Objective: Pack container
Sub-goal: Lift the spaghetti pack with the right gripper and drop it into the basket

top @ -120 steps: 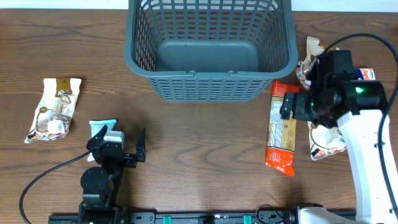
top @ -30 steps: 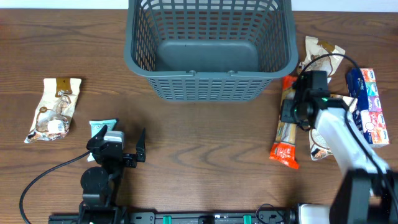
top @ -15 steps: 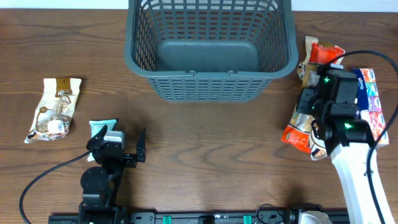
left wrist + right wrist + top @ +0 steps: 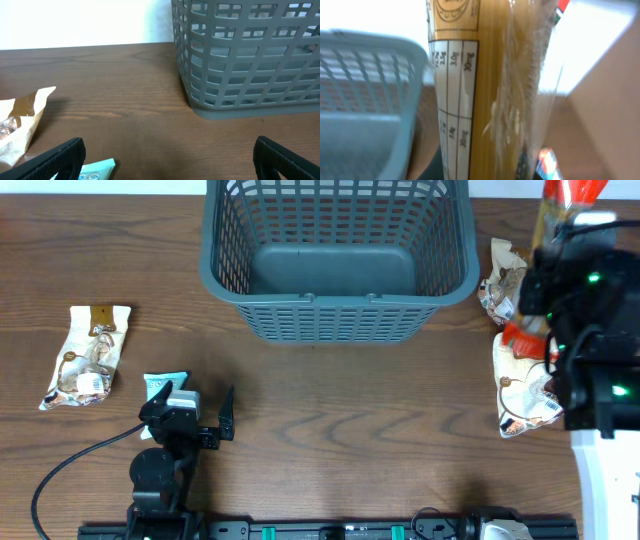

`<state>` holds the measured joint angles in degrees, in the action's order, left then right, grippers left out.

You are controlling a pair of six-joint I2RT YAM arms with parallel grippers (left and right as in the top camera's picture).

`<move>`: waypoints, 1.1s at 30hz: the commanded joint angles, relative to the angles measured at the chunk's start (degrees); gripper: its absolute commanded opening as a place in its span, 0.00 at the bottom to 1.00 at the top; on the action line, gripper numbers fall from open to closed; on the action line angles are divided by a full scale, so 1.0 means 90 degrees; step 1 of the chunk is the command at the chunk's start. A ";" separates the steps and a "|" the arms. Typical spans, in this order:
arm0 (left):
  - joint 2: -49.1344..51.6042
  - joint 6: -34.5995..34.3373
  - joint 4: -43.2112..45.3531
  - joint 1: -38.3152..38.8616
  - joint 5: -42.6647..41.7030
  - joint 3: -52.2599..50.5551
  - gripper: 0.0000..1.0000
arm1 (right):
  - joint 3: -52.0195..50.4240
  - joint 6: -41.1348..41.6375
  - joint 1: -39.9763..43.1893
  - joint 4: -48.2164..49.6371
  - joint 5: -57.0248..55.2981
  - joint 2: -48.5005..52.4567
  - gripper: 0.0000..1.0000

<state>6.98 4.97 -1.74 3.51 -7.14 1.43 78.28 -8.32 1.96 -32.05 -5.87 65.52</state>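
The container [image 4: 338,255], a big dark grey slotted basket, stands at the back middle of the table; its lattice wall [image 4: 250,55] fills the right of the left wrist view. My right gripper [image 4: 565,265] is raised to the right of it, shut on a long spaghetti packet [image 4: 568,198] whose red end [image 4: 522,335] hangs lower. In the right wrist view the packet [image 4: 485,90] stands upright between the jaws, the container's rim [image 4: 370,55] just left of it. My left gripper [image 4: 192,415] rests open near the front left, nothing between its fingers [image 4: 55,160].
A brown-and-white snack packet [image 4: 88,355] lies at the far left, a teal packet [image 4: 160,385] right beside my left gripper. Two more crumpled packets [image 4: 505,280] [image 4: 525,395] lie on the table under my right arm.
The right arm has lifted the spaghetti packet off the table and swung it up and back, beside the container's right side. The left arm has not moved.
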 commanded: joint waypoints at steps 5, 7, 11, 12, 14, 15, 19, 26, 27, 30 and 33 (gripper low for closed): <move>0.0000 0.0083 -0.0180 0.0017 -0.0095 -0.0129 0.99 | 0.1384 -0.2283 -0.0758 0.0163 0.1307 0.0262 0.01; 0.0000 0.0083 -0.0180 0.0017 -0.0092 -0.0129 0.99 | 0.1671 -0.2599 -0.1069 0.0158 0.1562 0.0491 0.01; 0.0000 0.0080 -0.0180 0.0017 -0.0092 -0.0129 0.99 | 0.2074 -0.3203 -0.1768 0.0155 0.1681 0.1105 0.01; 0.0000 0.0080 -0.0180 0.0017 -0.0092 -0.0129 0.99 | 0.2125 -0.3388 -0.1931 0.0158 0.1681 0.1253 0.01; 0.0000 0.0034 -0.0180 0.0017 -0.0092 -0.0129 0.99 | 0.2193 -0.3900 -0.2295 0.0160 0.1654 0.1610 0.01; 0.0000 0.0032 -0.0180 0.0019 -0.0097 -0.0129 0.99 | 0.2208 -0.4192 -0.2463 0.0160 0.1620 0.1797 0.01; 0.0000 0.0010 -0.0180 0.0019 -0.0134 -0.0129 0.99 | 0.2220 -0.4818 -0.2982 0.0206 0.1105 0.2509 0.01; 0.0000 0.0010 -0.0180 0.0019 -0.0141 -0.0129 0.99 | 0.2220 -0.5127 -0.3342 0.0032 0.0918 0.3422 0.01; 0.0000 0.0010 -0.0180 0.0019 -0.0141 -0.0129 0.98 | 0.2220 -0.5180 -0.3347 -0.0056 0.0923 0.3553 0.01; 0.0000 0.0010 -0.0180 0.0019 -0.0141 -0.0129 0.99 | 0.2217 -0.5185 -0.3347 -0.0328 0.0923 0.3842 0.01; 0.0000 0.0010 -0.0180 0.0019 -0.0141 -0.0129 0.99 | 0.2217 -0.5185 -0.3339 -0.0602 0.0923 0.4085 0.01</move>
<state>6.98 4.93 -1.76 3.51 -7.14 1.43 95.83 -53.63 -27.90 -37.21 2.87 101.73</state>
